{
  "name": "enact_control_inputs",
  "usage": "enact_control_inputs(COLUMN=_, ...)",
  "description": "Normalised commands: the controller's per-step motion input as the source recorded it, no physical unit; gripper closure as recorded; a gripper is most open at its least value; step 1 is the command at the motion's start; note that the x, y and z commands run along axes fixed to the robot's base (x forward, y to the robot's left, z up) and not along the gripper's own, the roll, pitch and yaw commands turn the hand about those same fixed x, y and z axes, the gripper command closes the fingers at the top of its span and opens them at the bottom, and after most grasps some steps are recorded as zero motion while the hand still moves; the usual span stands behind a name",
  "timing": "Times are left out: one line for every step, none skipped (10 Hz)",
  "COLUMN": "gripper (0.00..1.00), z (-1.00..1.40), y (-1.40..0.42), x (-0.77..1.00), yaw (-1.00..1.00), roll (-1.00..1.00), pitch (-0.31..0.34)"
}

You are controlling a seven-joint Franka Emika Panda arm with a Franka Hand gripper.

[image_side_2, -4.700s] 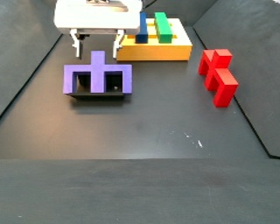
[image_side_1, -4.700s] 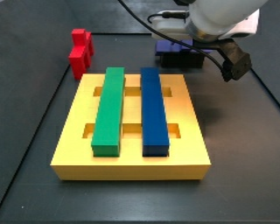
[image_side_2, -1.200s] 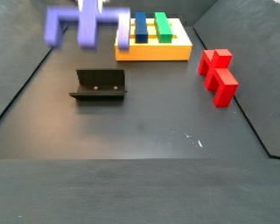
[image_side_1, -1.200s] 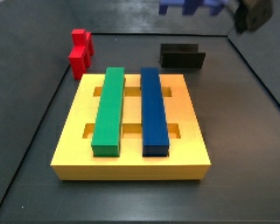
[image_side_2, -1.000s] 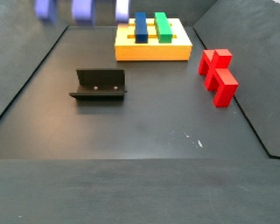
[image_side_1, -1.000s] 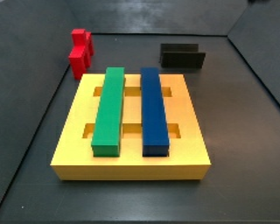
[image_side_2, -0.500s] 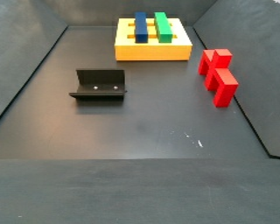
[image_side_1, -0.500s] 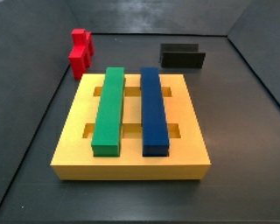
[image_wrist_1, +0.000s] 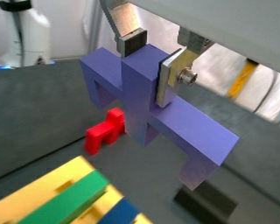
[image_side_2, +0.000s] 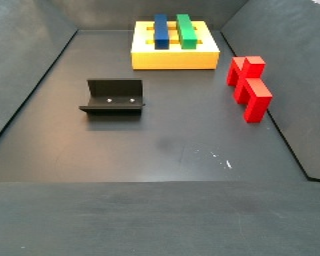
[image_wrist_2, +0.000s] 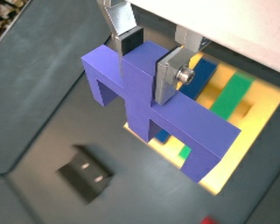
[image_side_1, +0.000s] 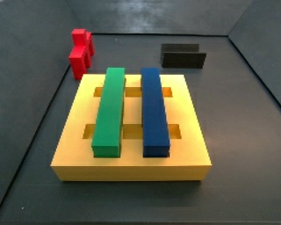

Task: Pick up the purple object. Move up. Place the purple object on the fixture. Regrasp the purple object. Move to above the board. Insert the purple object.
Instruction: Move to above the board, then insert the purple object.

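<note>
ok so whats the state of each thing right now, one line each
gripper: out of both side views, high over the floor, jaws shut on the purple object's knob
purple object: held in the air, legs down
fixture: on the floor, nothing on it
board: flat on the floor
green bar: lying on the board
blue bar: lying on the board
red piece: on the floor

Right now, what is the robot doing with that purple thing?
The robot's gripper is holding the purple object by its middle knob, one finger on each side, high in the air. It is out of sight in both side views. Far below, a wrist view shows the yellow board with its green bar and blue bar. The black fixture on the floor has nothing on it, and the red piece lies off to the side.
</note>
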Motion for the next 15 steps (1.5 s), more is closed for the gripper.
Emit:
enact_control_inputs(gripper=1.00, z=0.04, y=-0.14, x=-0.17, yaw=0.08, roll=-1.00, pitch=0.075)
enact_control_inputs(gripper=1.00, z=0.01, y=-0.03, x=-0.11, yaw=0.08, roll=-1.00, pitch=0.048)
enact_control_inputs(gripper=1.00, z=0.00, y=-0.01, x=-0.09, yaw=0.08, roll=-1.00, pitch=0.037)
enact_control_inputs(gripper=1.00, z=0.01, y=0.02, x=-0.07, yaw=0.05, roll=-0.81, pitch=0.004)
enact_control_inputs(gripper=1.00, z=0.00, y=0.02, x=-0.05, yaw=0.03, roll=-0.58, pitch=-0.018)
enact_control_inputs(gripper=1.00, z=0.00, y=0.01, x=-0.04, yaw=0.01, roll=-0.38, pitch=-0.022)
enact_control_inputs(gripper=1.00, z=0.00, y=0.01, x=-0.03, yaw=0.00, roll=-0.22, pitch=-0.017)
enact_control_inputs(gripper=1.00, z=-0.37, y=-0.16, x=0.00, yaw=0.00, roll=-0.16, pitch=-0.050)
enact_control_inputs(gripper=1.00, z=-0.74, y=-0.39, x=0.04, yaw=0.09, roll=-0.11, pitch=-0.106)
enact_control_inputs(gripper=1.00, z=-0.85, y=-0.31, x=0.00, yaw=0.08, roll=-0.05, pitch=-0.131)
enact_control_inputs(gripper=1.00, z=-0.97, y=-0.21, x=0.00, yaw=0.06, roll=0.00, pitch=-0.140)
enact_control_inputs(gripper=1.00, z=-1.00, y=-0.23, x=0.00, yaw=0.05, roll=0.00, pitch=-0.119)
enact_control_inputs(gripper=1.00, z=-0.99, y=-0.20, x=0.00, yaw=0.07, roll=0.00, pitch=-0.129)
enact_control_inputs(gripper=1.00, z=-0.97, y=-0.25, x=0.00, yaw=0.03, roll=0.00, pitch=-0.139)
enact_control_inputs(gripper=1.00, z=-0.92, y=-0.34, x=0.00, yaw=0.00, roll=0.00, pitch=-0.170)
